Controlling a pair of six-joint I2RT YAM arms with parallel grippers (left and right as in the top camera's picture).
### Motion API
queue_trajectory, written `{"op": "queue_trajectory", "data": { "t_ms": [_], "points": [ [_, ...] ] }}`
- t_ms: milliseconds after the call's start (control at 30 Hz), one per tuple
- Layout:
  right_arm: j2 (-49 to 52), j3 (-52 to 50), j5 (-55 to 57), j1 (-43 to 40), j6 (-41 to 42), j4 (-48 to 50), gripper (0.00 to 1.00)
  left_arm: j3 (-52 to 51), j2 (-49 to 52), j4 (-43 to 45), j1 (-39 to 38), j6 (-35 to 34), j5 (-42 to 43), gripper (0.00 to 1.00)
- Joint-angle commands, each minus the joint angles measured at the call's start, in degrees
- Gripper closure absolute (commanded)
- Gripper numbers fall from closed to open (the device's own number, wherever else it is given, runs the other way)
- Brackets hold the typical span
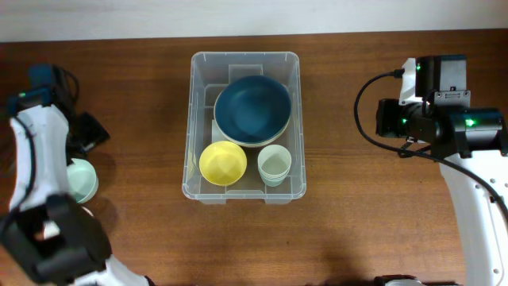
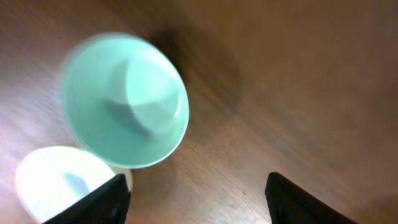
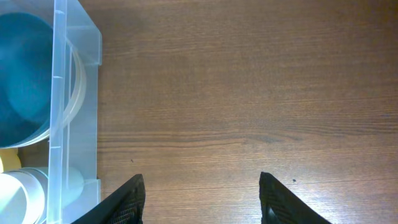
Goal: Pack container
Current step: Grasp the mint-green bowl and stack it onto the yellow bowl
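The left gripper (image 2: 198,202) hangs over the brown wooden counter (image 2: 298,93). Its two dark fingers (image 2: 102,202) show at the bottom edge, spread wide, with only bare wood between them. Ahead of the gripper, on the side of the finger at the picture's left, sits a mint-green bowl (image 2: 124,99) with its open mouth toward the camera. A white bowl or cup (image 2: 56,180) stands just beside it, nearer the gripper and partly hidden behind that same finger. Whether the two dishes touch cannot be told. Blur smears the whole view, so the rims look soft.
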Motion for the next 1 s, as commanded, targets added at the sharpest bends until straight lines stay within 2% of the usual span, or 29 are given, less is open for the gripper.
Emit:
{"op": "queue_trajectory", "data": {
  "t_ms": [0, 133, 200, 333, 400, 500, 733, 967],
  "points": [
    [0.1, 0.2, 0.7, -0.3, 0.4, 0.2, 0.46, -2.0, 7.4, 0.7, 1.3, 0.0, 2.8, 0.28],
    [0.1, 0.2, 0.7, -0.3, 0.4, 0.2, 0.46, -2.0, 13.8, 1.0, 1.6, 0.0, 2.7, 0.30],
    [0.1, 0.2, 0.7, -0.3, 0.4, 0.2, 0.46, -2.0, 16.2, 1.2, 1.6, 0.0, 2.7, 0.35],
    [0.1, 0.2, 0.7, -0.3, 0.4, 0.2, 0.46, -1.6, 16.5, 1.9, 1.6, 0.1, 2.7, 0.78],
    [0.1, 0.2, 0.7, -0.3, 0.4, 0.2, 0.46, -0.2, 16.1, 1.8, 1.5, 0.1, 2.7, 0.88],
    [0.1, 0.2, 0.7, -0.3, 0.4, 0.2, 0.46, 2.3, 14.9, 1.0, 1.3, 0.2, 2.7, 0.96],
    [0.1, 0.2, 0.8, -0.3, 0.4, 0.2, 0.46, 7.9, 6.2, -3.0, -4.1, 1.4, 3.2, 0.97],
    [0.1, 0.2, 0.7, -0.3, 0.4, 0.2, 0.46, 8.7, -9.0, -2.1, -18.9, 1.6, 6.1, 0.99]
  ]
}}
